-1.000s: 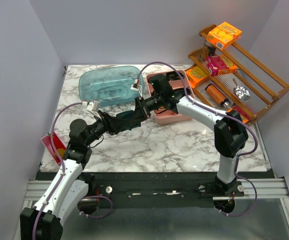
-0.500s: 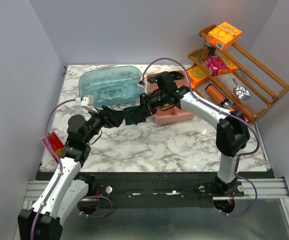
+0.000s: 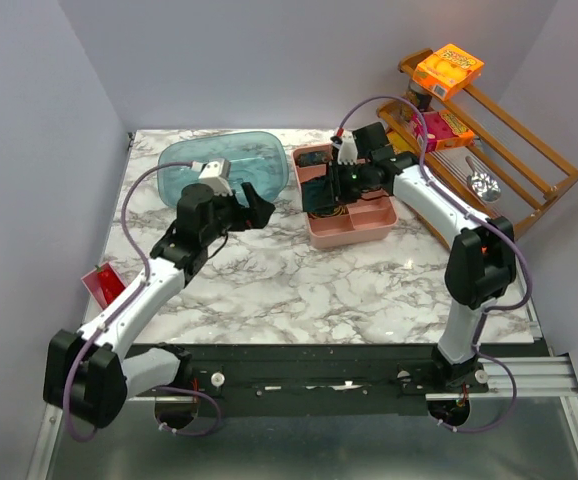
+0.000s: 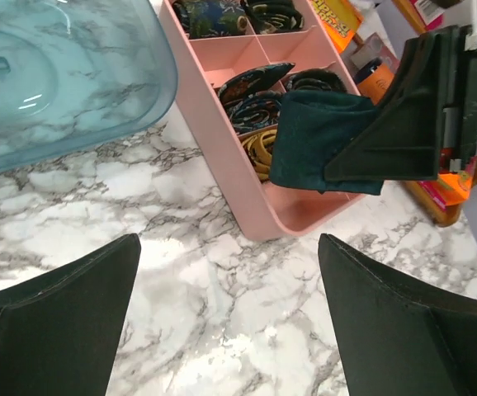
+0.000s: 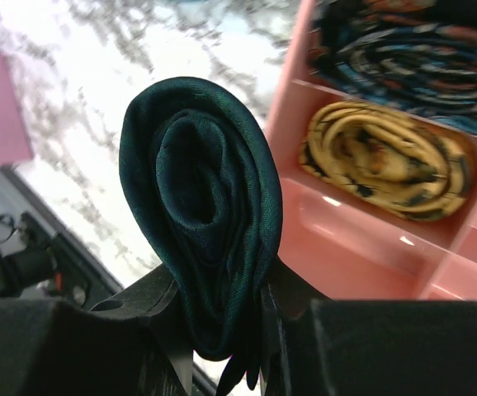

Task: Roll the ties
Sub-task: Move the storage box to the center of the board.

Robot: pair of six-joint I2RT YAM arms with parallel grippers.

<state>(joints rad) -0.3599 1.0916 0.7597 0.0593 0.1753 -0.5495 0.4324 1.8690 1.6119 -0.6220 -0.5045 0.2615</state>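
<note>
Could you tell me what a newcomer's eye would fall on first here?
The tightly rolled dark green tie, clamped in the right gripper over the pink tray, stands out first. Next come the coiled patterned ties in the tray's compartments, and the left gripper, wide open above the marble table beside a translucent blue tub.

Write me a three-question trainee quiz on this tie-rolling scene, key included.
1. True or false: the left claw stands open, holding nothing.
2. The right claw grips: A) a rolled dark green fabric tie B) a flat unrolled tie C) nothing.
3. Fill in: the yellow patterned coiled tie lies inside the ____ plastic compartment tray.
Key: 1 true; 2 A; 3 pink.
</note>
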